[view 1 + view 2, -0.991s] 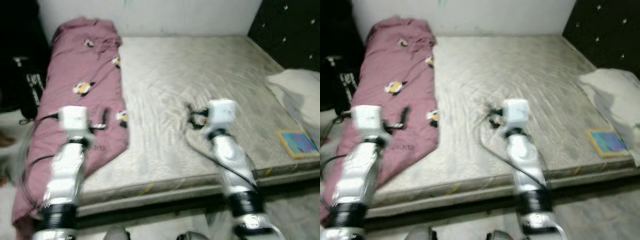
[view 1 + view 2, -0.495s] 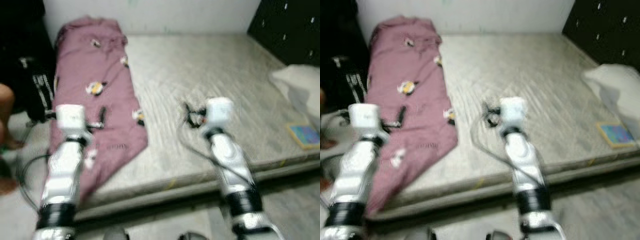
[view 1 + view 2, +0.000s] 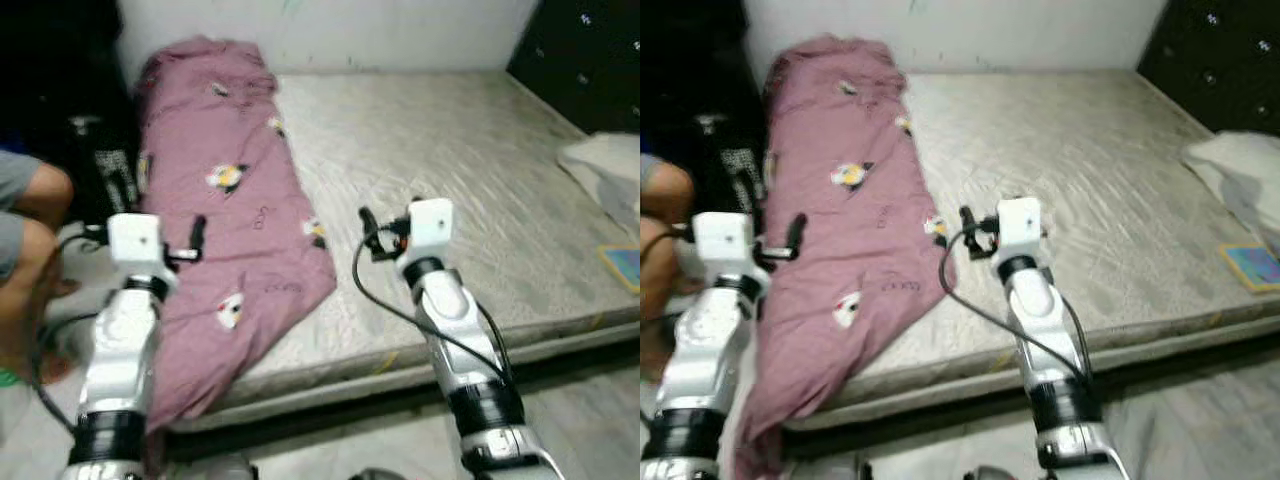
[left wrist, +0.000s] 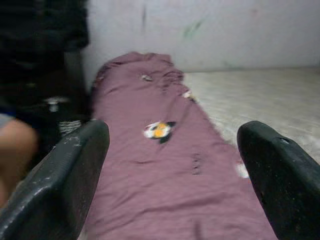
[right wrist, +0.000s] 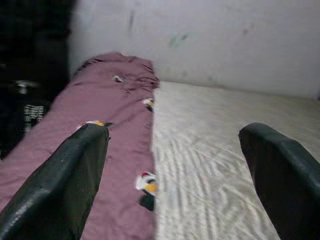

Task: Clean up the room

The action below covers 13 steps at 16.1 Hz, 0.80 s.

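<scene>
A mauve blanket (image 3: pixel 235 215) with small cartoon prints lies lengthwise along the left side of the bare grey mattress (image 3: pixel 470 170), and its near end hangs over the front left corner. My left gripper (image 3: pixel 197 240) hovers open over the blanket's left edge; the left wrist view looks along the blanket (image 4: pixel 165 160) between wide-apart fingers (image 4: pixel 65 170). Further right, my right gripper (image 3: pixel 370 238) is open above the mattress just past the blanket's right edge, and its wrist view takes in both the blanket (image 5: pixel 115 130) and the mattress (image 5: pixel 215 145). Neither holds anything.
A person's bare knee and leg (image 3: pixel 30 230) are at the far left beside the bed. Dark bags or clothes (image 3: pixel 100 165) stand behind them. A white pillow (image 3: pixel 610 165) and a colourful book (image 3: pixel 625 265) lie at the mattress's right edge, below a black headboard (image 3: pixel 590 50).
The camera has swung left, so the bed and blanket sit further right in the picture and the person's leg has come into view. Both arms keep the same raised pose.
</scene>
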{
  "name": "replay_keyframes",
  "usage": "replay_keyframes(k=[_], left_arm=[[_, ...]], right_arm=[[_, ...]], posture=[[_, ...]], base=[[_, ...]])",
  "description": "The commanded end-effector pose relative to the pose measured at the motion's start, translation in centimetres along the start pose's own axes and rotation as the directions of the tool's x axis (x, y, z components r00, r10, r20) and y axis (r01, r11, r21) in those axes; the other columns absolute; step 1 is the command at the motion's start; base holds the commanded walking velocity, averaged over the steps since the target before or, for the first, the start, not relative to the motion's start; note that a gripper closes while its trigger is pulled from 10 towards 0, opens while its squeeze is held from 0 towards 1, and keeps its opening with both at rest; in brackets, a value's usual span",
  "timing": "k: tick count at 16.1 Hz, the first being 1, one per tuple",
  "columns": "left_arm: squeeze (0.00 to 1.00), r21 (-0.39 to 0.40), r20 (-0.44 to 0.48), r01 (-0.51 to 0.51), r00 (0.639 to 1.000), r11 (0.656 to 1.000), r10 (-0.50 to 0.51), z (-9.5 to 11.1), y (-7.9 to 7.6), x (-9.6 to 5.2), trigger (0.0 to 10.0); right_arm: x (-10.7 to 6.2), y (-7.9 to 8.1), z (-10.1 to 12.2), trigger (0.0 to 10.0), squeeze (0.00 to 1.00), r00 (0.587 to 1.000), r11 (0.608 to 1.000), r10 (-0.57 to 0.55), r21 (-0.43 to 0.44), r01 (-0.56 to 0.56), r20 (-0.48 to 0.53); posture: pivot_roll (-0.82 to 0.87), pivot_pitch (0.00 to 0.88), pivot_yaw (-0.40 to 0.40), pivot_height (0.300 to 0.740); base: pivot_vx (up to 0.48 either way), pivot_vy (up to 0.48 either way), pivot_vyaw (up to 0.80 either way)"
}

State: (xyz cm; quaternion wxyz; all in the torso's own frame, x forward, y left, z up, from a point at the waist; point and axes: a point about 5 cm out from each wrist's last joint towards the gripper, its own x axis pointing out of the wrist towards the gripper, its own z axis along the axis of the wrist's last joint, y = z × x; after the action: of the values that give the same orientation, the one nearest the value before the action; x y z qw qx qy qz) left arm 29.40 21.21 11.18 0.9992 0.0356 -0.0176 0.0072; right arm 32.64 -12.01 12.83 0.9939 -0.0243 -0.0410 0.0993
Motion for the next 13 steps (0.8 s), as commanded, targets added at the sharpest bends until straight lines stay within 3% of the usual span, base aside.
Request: replay_keyframes(k=[1,4,10,13], left_arm=[[0.0,0.007,-0.026,0.021,0.999,1.0,-0.021,-0.9,-0.6,-0.6,10.0],[0.0,0.035,-0.052,0.019,0.998,0.999,-0.018,-1.7,0.1,-1.3,10.0],[0.0,0.022,-0.044,0.006,0.999,1.0,-0.005,-1.5,0.4,-1.0,10.0],[0.0,0.011,-0.054,0.016,0.998,1.0,-0.015,-1.5,0.1,-1.0,10.0]], right_arm=[[-0.3,-1.4,0.1,10.0,0.0,0.999,0.999,-0.047,-0.013,0.047,0.003],[-0.6,-1.5,-0.2,10.0,0.0,0.999,0.999,-0.051,-0.016,0.051,-0.007],[-0.5,-1.7,-0.1,10.0,0.0,0.998,0.998,-0.059,-0.005,0.059,-0.012],[-0.5,-1.8,-0.1,10.0,0.0,0.998,0.998,-0.065,0.0,0.065,-0.017]], posture=[[0.03,0.016,-0.035,0.74],[0.03,0.021,-0.035,0.74],[0.03,0.03,-0.039,0.74],[0.03,0.035,-0.036,0.74]], base=[[0.0,0.0,0.0],[0.0,0.0,0.0],[0.0,0.0,0.0],[0.0,0.401,-0.25]])
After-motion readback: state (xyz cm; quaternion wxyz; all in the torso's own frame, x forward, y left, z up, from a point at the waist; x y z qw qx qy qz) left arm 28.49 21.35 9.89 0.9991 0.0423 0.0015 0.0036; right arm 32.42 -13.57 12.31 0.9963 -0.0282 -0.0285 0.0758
